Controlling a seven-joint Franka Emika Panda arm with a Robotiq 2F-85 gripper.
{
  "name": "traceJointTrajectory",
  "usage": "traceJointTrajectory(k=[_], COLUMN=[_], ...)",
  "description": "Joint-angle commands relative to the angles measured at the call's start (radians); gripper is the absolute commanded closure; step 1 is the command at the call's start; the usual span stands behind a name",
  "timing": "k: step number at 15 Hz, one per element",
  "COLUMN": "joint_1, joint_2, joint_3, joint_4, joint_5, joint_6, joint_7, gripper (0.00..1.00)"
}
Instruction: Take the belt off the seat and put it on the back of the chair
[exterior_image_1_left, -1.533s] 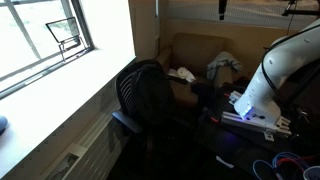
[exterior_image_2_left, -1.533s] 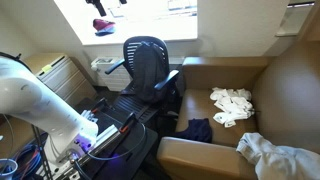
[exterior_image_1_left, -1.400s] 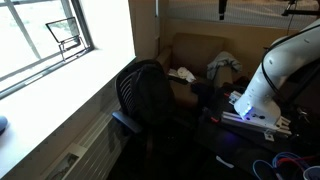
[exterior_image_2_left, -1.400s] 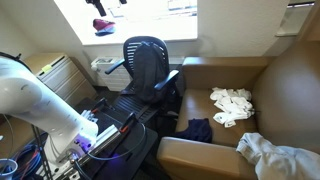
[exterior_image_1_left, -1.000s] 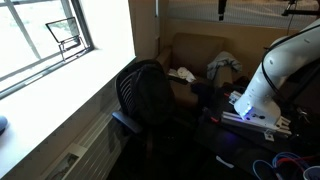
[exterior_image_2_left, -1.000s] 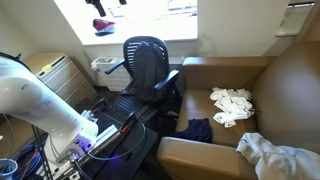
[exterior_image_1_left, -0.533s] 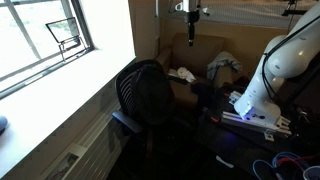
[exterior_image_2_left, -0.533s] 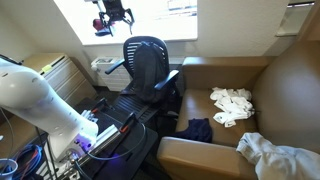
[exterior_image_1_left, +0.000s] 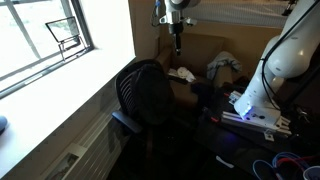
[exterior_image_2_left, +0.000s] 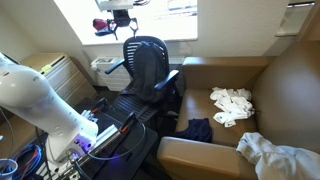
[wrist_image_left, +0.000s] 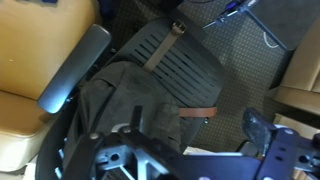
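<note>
your gripper (exterior_image_1_left: 178, 40) hangs wide open and empty at the top of the frame, high above the chair (exterior_image_2_left: 146, 62). i'd guess that's so the wrist cam can see the whole seat (wrist_image_left: 190, 78). the belt (wrist_image_left: 158, 52) lies across that seat, upper middle of the wrist view, well below the jaws and untouched.

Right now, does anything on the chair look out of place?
Yes. A brown belt lies loose across the seat, its middle hidden in the wrist view. A belt does not belong on a seat.
</note>
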Motion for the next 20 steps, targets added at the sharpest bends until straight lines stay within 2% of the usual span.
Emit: traceJointTrajectory(k=[1, 4, 6, 8, 9, 12, 13, 16, 20], joint_1=[-0.008, 0.008, 0.012, 0.011, 0.002, 0.004, 0.031, 0.075, 0.137], joint_2=[0.159, 0.282, 0.349, 0.351, 0.348, 0.358, 0.329, 0.411, 0.543], joint_3=[0.082, 0.184, 0.243, 0.268, 0.279, 0.285, 0.298, 0.341, 0.374], joint_4=[0.034, 0.074, 0.111, 0.161, 0.095, 0.15, 0.125, 0.141, 0.137], joint_5=[0.182, 0.276, 0.271, 0.178, 0.224, 0.187, 0.104, -0.002, -0.194], joint_6=[0.01, -0.047, -0.121, -0.263, -0.142, -0.233, -0.17, -0.099, 0.093], joint_7=[-0.1, -0.098, -0.049, -0.016, -0.038, -0.019, -0.061, -0.059, -0.065], gripper=[0.0, 0.0, 0.0, 0.0, 0.0, 0.0, 0.0, 0.0, 0.0])
